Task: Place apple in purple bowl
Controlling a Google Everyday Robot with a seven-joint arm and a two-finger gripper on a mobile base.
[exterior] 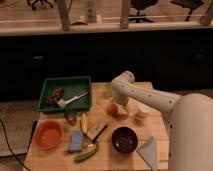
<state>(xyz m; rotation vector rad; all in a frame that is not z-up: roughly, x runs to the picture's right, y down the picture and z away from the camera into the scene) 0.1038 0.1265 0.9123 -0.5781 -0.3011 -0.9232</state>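
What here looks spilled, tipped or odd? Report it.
Nothing stands out. The apple sits on the table by the gripper, apart from the upright purple bowl. No spill shows.

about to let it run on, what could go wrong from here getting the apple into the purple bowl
1. The hand is low over the apple, and its grip is hidden, so the round fruit could slip out or roll off across the table.
2. The purple bowl sits nearer the front edge, so the apple must travel; a small white cup beside the arm could get knocked.
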